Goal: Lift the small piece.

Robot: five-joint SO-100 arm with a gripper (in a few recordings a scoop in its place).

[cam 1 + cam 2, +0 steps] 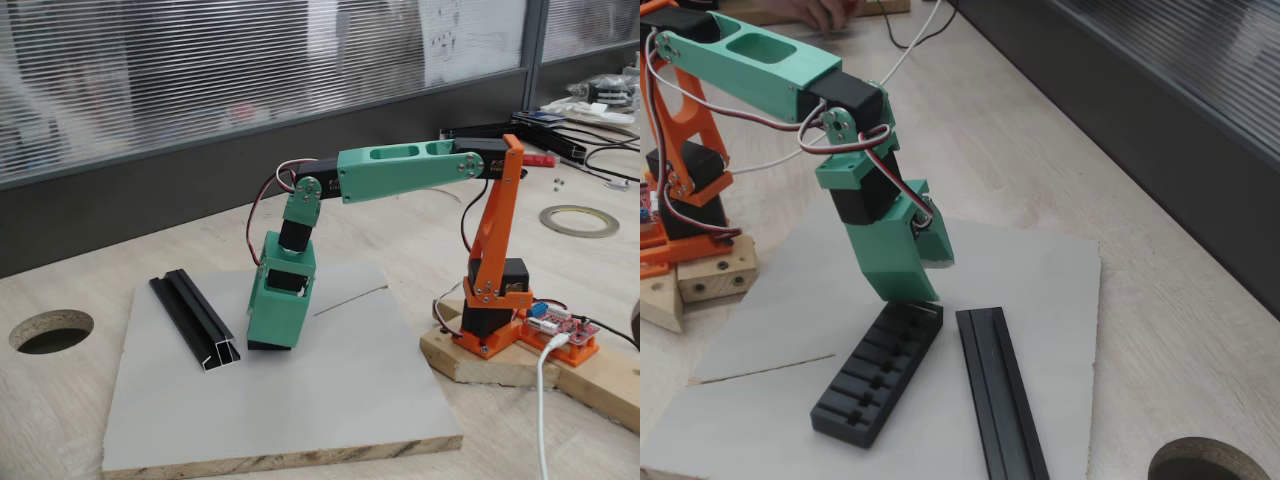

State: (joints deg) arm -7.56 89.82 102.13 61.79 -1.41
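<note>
Small piece: its place cannot be told, since nothing that can be made out as a tiny silver-grey tab is seen on the grey board (330, 400) (1040, 290) in either fixed view; it may be hidden by the gripper or too small to be resolved.

The gripper (272, 338) (924, 282) is pointed steeply downward at the end of the green forearm (400, 170) (760, 65), which is carried by the orange base (492, 290) (680, 170). Its tip is held just over the near end of the ribbed black block (875, 375), right at or barely above the block's top edge; whether contact is made cannot be told. In the side-on fixed view the block (262, 345) is seen as a dark sliver under the green gripper body. The jaws are seen partly open, with the lighter moving finger (936, 245) set apart from the broad fixed one, but whether anything is held between them cannot be told.

The long black channel rail (195, 320) (1000, 395) is laid on the board just beside the block, at a clear angle to it and apart from it by a widening strip of board. The board is laid on a pale wooden table (60, 420) (1040, 150), in which a round hole (50, 330) (1210, 462) is cut beyond the board's edge. A metal ring (578, 220) is lying on the table well apart from the arm.
</note>
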